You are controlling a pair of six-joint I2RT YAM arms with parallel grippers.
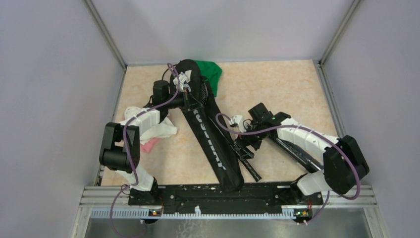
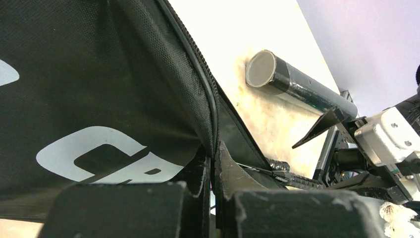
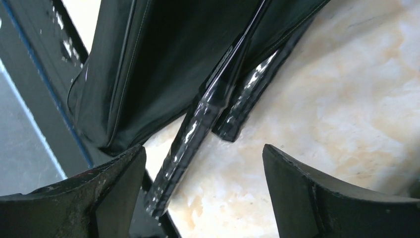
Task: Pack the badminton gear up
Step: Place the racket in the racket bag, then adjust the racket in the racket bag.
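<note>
Two racket handles (image 3: 195, 129) stick out of the racket bag (image 1: 214, 146), just ahead of the wide-open right gripper (image 3: 203, 148) — the left gripper (image 2: 214, 198) pinches the bag's edge; beyond it, the tube (image 2: 302, 89) lies unpacked.

Overhead plus wrist close-ups on bag (image 1: 214, 146)

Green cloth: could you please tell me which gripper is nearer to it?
Left. The left gripper grips the racket bag beside the green cloth; the right gripper hangs open over the racket handles, farther off.
</note>
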